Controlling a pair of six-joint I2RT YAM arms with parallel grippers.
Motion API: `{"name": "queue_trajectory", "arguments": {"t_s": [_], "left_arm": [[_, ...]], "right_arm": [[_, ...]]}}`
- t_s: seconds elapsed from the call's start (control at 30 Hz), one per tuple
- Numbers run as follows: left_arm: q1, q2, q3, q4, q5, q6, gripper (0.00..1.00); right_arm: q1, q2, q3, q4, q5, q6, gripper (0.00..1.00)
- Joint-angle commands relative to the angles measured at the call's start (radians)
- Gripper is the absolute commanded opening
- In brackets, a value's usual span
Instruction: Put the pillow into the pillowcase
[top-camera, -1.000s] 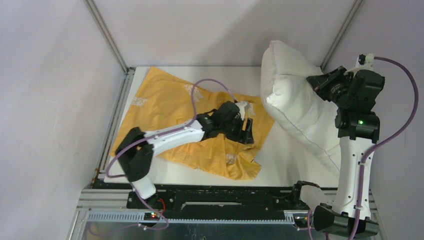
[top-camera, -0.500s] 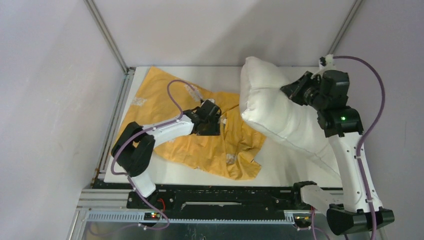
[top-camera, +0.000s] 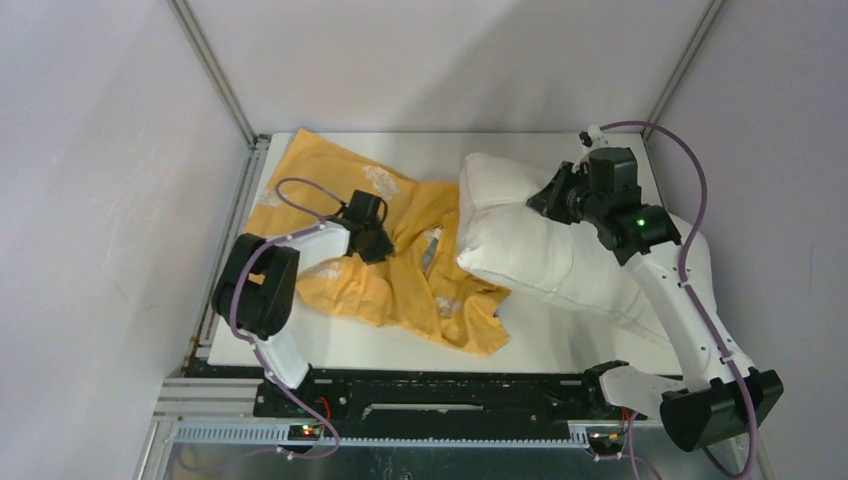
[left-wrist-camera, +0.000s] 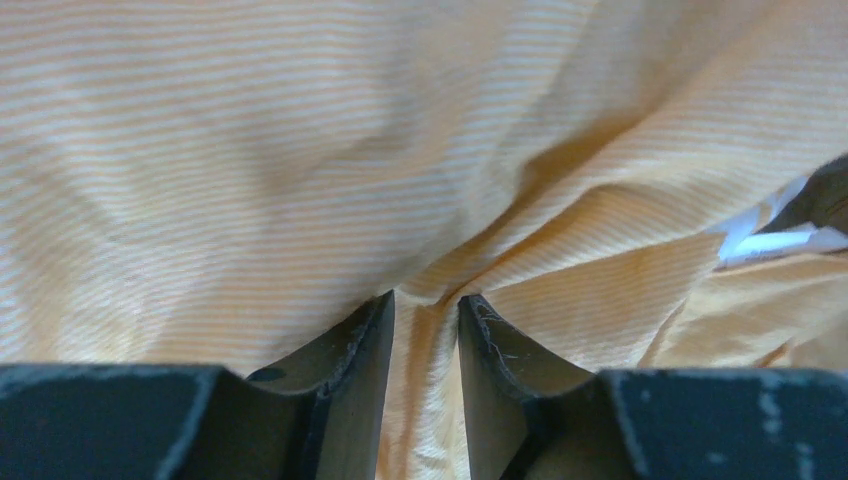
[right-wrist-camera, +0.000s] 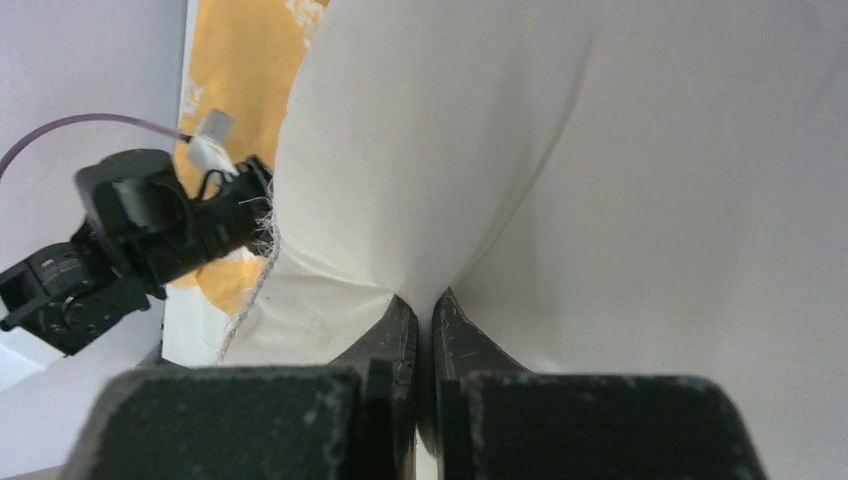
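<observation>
Pillow (top-camera: 560, 265) lies across the right half of the desk (top-camera: 400, 350), its left end overlapping the crumpled orange pillowcase (top-camera: 330, 200) at centre-left. Right fingers (right-wrist-camera: 395, 335) pinch a fold of pillow fabric; left fingers (left-wrist-camera: 365, 340) straddle a pillowcase ridge.

No text, number or brand can be read in any view. White printed marks (top-camera: 382, 180) are seen on the orange face of the pillowcase (top-camera: 300, 185) in the top view, but they are too small and too crumpled to be made out as letters. Similar white marks are glimpsed on the orange cloth at the upper edge of the right wrist view, blurred and cut off by the frame. In the left wrist view only the fine stripes of the weave are shown on the cloth, and no lettering is caught there.
</observation>
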Motion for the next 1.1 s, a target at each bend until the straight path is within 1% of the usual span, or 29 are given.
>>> {"name": "queue_trajectory", "arguments": {"t_s": [0.0,0.07,0.1,0.2,0.27,0.3,0.4,0.47,0.57,0.7,0.83,0.9,1.07], "left_arm": [[0.135,0.014,-0.106,-0.055,-0.084,0.015,0.36],[0.173,-0.015,-0.123,-0.066,-0.124,0.027,0.36],[0.188,-0.026,-0.135,-0.054,-0.107,0.035,0.35],[0.187,-0.054,-0.125,-0.067,-0.103,0.030,0.36],[0.132,-0.086,-0.080,-0.106,-0.134,0.063,0.44],[0.090,-0.110,-0.048,-0.143,-0.168,0.083,0.51],[-0.005,-0.207,0.009,-0.215,-0.224,0.123,0.63],[-0.063,-0.266,0.038,-0.257,-0.257,0.141,0.67],[-0.182,-0.325,0.082,-0.324,-0.321,0.170,0.71],[-0.333,-0.352,0.109,-0.370,-0.315,0.189,0.71],[-0.475,-0.324,0.119,-0.391,-0.269,0.188,0.68],[-0.530,-0.290,0.126,-0.404,-0.265,0.175,0.66],[-0.626,-0.204,0.125,-0.366,-0.235,0.148,0.63]], "right_arm": [[-0.043,-0.035,-0.003,0.086,0.027,-0.013,0.00],[-0.078,-0.043,-0.006,0.086,0.008,-0.014,0.00],[-0.095,-0.047,-0.006,0.085,-0.001,-0.015,0.00],[-0.147,-0.058,-0.006,0.081,-0.034,-0.019,0.00],[-0.170,-0.071,-0.006,0.079,-0.051,-0.019,0.00],[-0.174,-0.079,-0.005,0.079,-0.054,-0.020,0.00],[-0.198,-0.102,-0.005,0.082,-0.072,-0.014,0.00],[-0.214,-0.117,-0.002,0.081,-0.080,-0.010,0.00],[-0.237,-0.126,0.011,0.078,-0.089,-0.006,0.00],[-0.264,-0.123,0.033,0.072,-0.098,-0.006,0.00],[-0.272,-0.117,0.053,0.068,-0.104,-0.008,0.00],[-0.310,-0.111,0.061,0.065,-0.113,-0.007,0.00],[-0.338,-0.108,0.065,0.063,-0.122,-0.005,0.00]]}}
